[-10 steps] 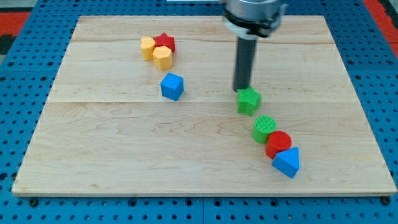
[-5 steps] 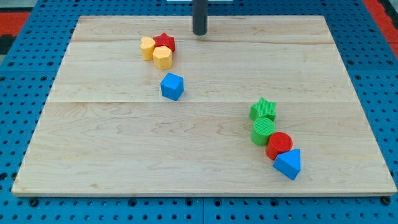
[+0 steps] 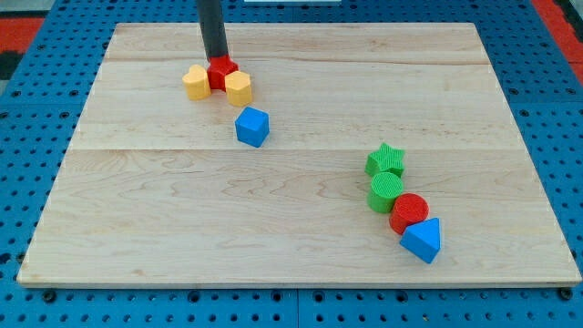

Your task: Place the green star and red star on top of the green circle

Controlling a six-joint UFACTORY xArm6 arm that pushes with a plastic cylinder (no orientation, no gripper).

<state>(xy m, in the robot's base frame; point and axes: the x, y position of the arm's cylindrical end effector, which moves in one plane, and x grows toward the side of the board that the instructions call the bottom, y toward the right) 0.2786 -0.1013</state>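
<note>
The green star (image 3: 385,160) sits at the view's right, touching the top side of the green circle (image 3: 385,191). The red star (image 3: 219,74) is at the view's upper left, wedged between two yellow blocks (image 3: 195,82) (image 3: 239,88). My tip (image 3: 217,56) stands directly at the red star's top side, touching it. The rod partly hides the star's top edge.
A blue cube (image 3: 252,126) lies just below the yellow blocks. A red circle (image 3: 408,212) touches the green circle's lower right, and a blue triangle (image 3: 420,240) follows it. The wooden board (image 3: 137,228) rests on a blue pegboard.
The green star was pushed down against the green circle. My tip moved left to the red star and pushed it down between the yellow blocks, spreading the left one aside.
</note>
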